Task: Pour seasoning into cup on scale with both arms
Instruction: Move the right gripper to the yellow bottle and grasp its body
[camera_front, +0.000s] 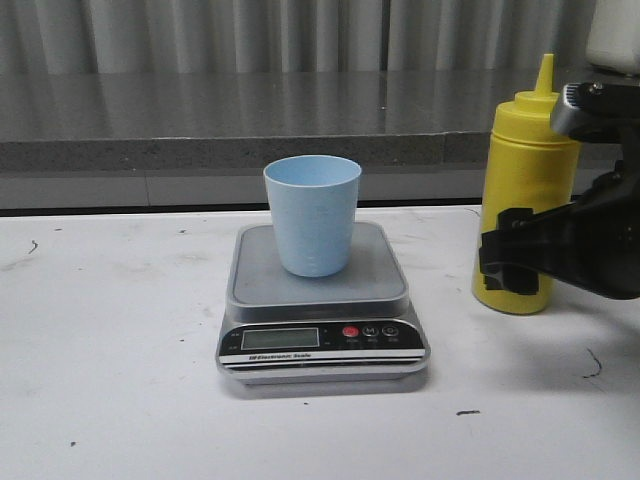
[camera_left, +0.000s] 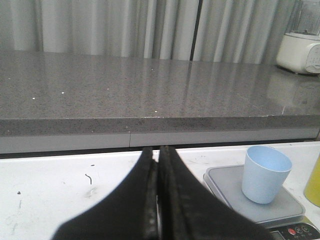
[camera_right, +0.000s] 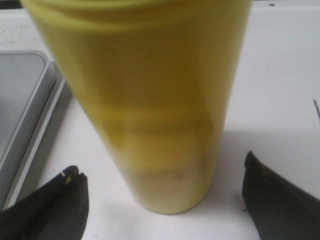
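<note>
Evenly and softly lit from above. Faint shadows under the scale (camera_front: 322, 300) and right of the yellow bottle (camera_right: 145, 100), blurred at close range. Streaky glare across the grey ledge (camera_left: 150, 85). Slightly grainy throughout.

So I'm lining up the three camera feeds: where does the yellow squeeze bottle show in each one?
Front view: the yellow squeeze bottle stands upright at the right, beside the scale.
Left wrist view: only a yellow sliver at the right edge, past the scale.
Right wrist view: it fills the middle, between the open end effector fingers.
Shared landmark: the scale, whose corner shows there too.
</note>
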